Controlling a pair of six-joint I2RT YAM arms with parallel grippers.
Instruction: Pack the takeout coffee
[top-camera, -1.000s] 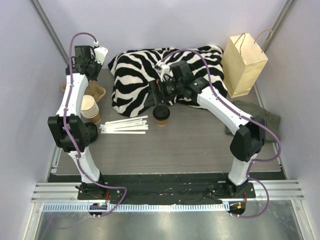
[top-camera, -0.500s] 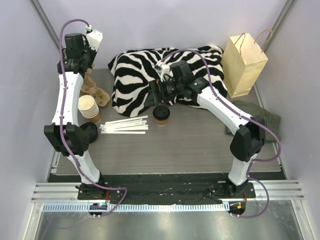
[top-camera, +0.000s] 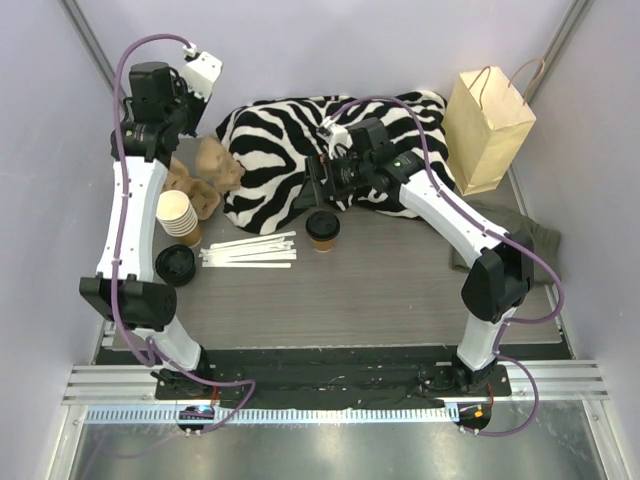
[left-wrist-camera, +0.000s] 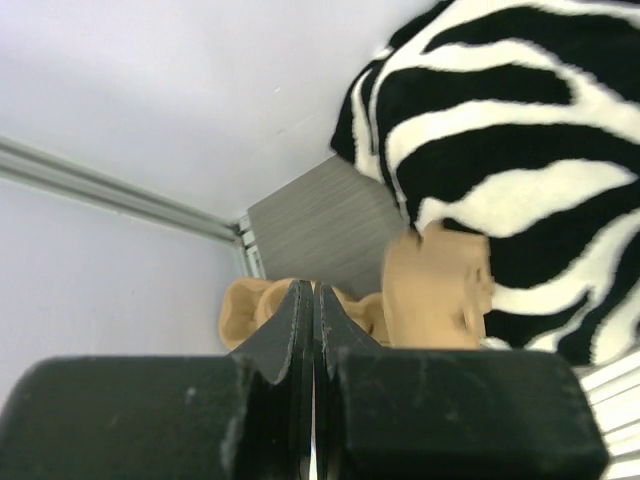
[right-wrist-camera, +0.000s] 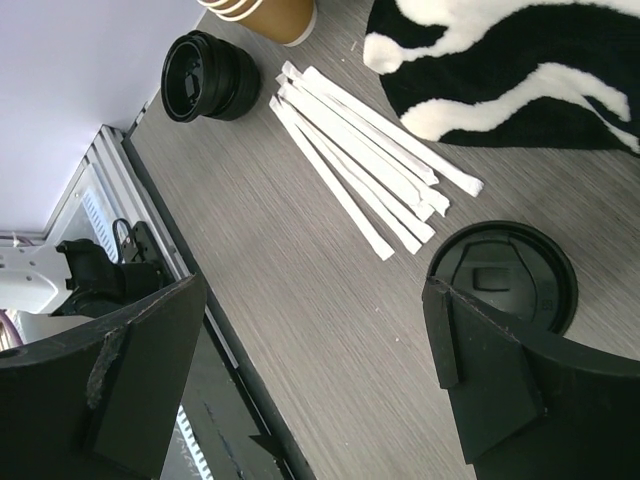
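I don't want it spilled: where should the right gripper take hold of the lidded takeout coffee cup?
On the brown wall just below the black lid, coming down from above with a finger either side. The takeout coffee stands upright and round, and the open right gripper hovers just above.

The right gripper (right-wrist-camera: 312, 290) hangs over the table (right-wrist-camera: 320, 330) with its jaws spread wide and wood grain showing between them. The coffee (right-wrist-camera: 503, 277), seen from above with its lid on, sits under the far finger, which covers its edge; whether they touch cannot be judged. Left of the coffee lie white straws (right-wrist-camera: 370, 160) in a loose bundle near the zebra cloth (right-wrist-camera: 520, 70). Further left stand stacked black lids (right-wrist-camera: 208, 76), with brown cups (right-wrist-camera: 265, 12) just beyond them on the far side.
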